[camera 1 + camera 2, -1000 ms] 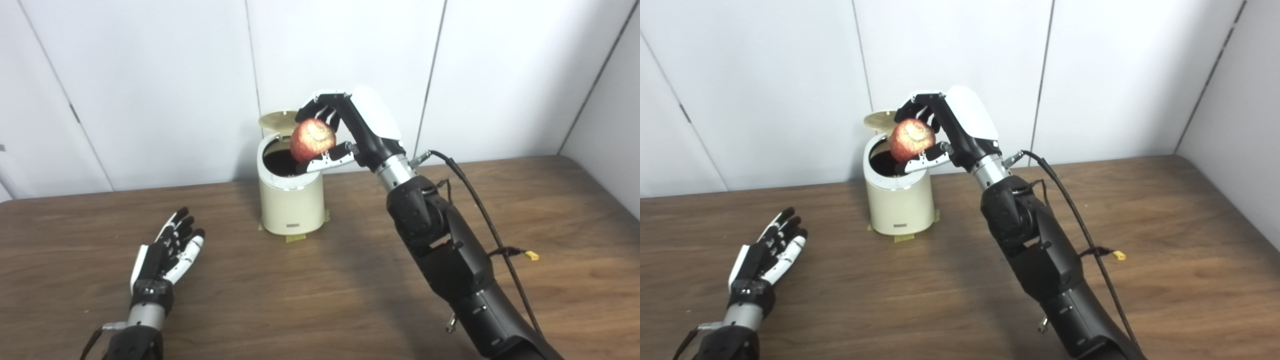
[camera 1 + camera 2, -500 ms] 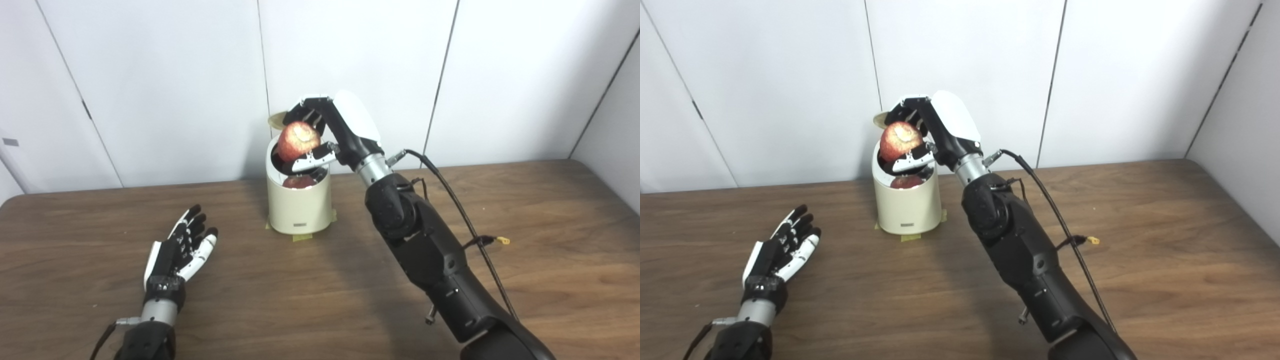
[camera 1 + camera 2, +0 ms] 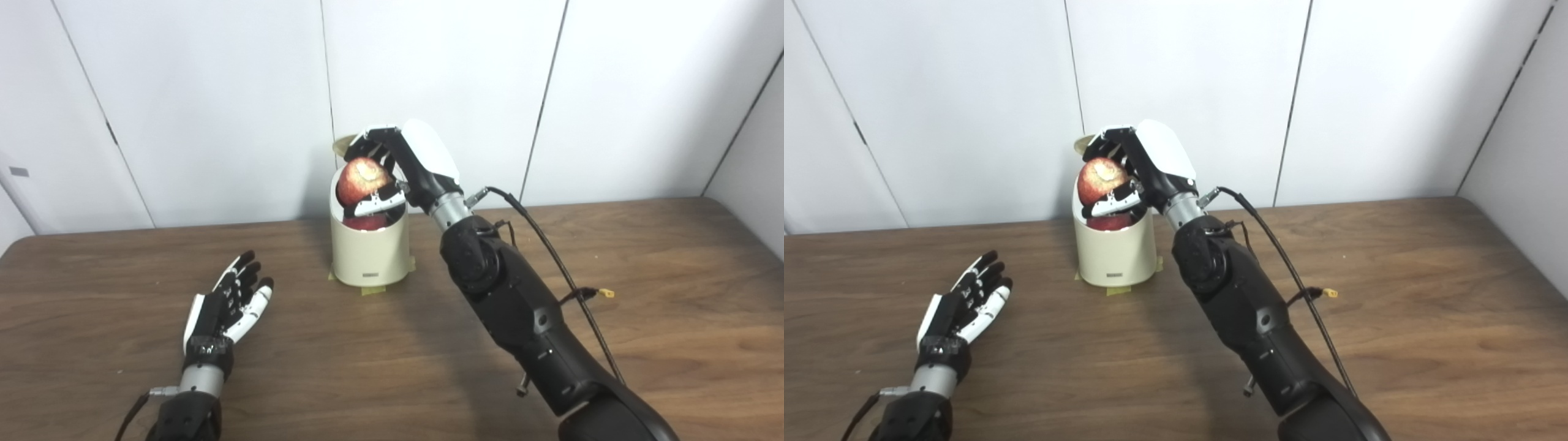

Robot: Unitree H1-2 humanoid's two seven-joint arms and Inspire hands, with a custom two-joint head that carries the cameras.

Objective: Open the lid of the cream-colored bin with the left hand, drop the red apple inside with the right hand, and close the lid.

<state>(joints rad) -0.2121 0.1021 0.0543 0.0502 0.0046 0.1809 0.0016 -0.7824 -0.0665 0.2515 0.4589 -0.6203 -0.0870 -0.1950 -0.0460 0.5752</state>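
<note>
We see the right hand (image 3: 392,165) closed around the red apple (image 3: 364,176), holding it directly over the mouth of the cream-colored bin (image 3: 369,252). Compared with one second ago, the apple has travelled from the bin's right rim to a spot centred above the opening and sits lower; allowing for the camera's own shift, the hand has advanced and descended. A red reflection of the fruit shows on the inner wall just below the hand. The lid (image 3: 340,145) stands tipped up behind the fingers, largely hidden. The left hand (image 3: 229,303) hovers above the tabletop (image 3: 643,257), well apart from the bin, fingers spread and holding nothing. We judge the opening step done and the release imminent; closing the lid remains.
</note>
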